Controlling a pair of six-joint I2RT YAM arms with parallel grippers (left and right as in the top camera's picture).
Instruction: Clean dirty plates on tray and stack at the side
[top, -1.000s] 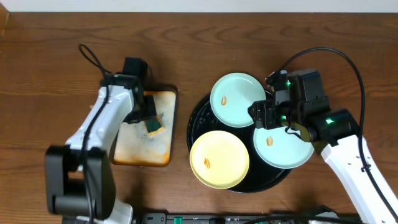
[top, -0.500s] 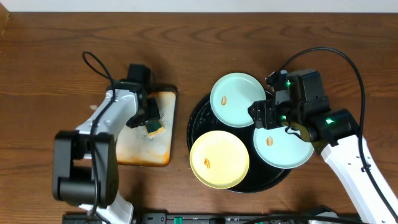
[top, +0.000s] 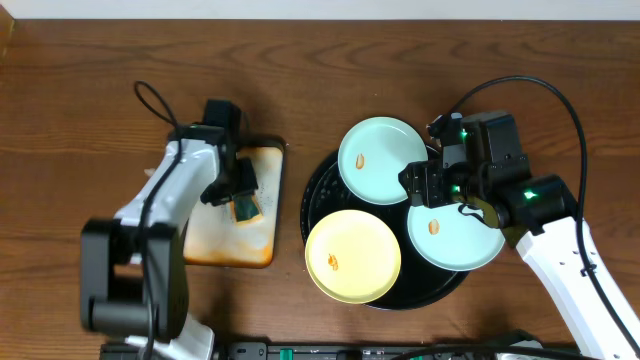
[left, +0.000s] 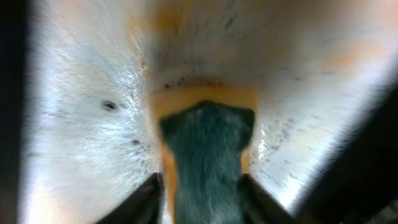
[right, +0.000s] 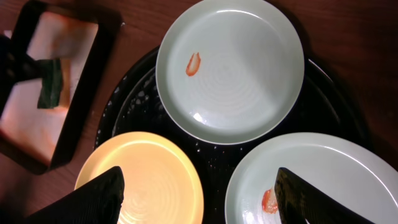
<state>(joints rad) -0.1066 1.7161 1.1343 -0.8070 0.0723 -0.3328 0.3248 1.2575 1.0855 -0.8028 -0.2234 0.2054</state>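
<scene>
Looking down from above, I see a dark brown wooden table (top: 400, 60) carrying everything. On it, right of the middle and close to the edge nearest the robot, sits the large round black tray with a raised rim (top: 316, 195).

Left of that, apart from it, lies a smaller rectangular tray with a dark rim and an orange-stained pale floor (top: 215, 240).

All three plates rest on the black tray. The pale yellow round plate (top: 352, 256) lies at the side towards the stained tray and the near edge. One pale mint-green round plate (top: 383, 160) lies on the far side and sticks out past the rim. The other mint-green plate (top: 455, 238) lies towards the table's right edge, also overhanging.

The right hand (right: 199, 171) hangs above the black tray between the two mint plates, its fingers wide apart with nothing between them.

The left hand (left: 202, 186) is down over the stained tray with a dark green sponge with a yellow underside (top: 246, 207) between its fingers. The wrist view is blurred, so I cannot tell whether it grips the sponge.

Each plate carries one small orange speck (top: 360, 160).
</scene>
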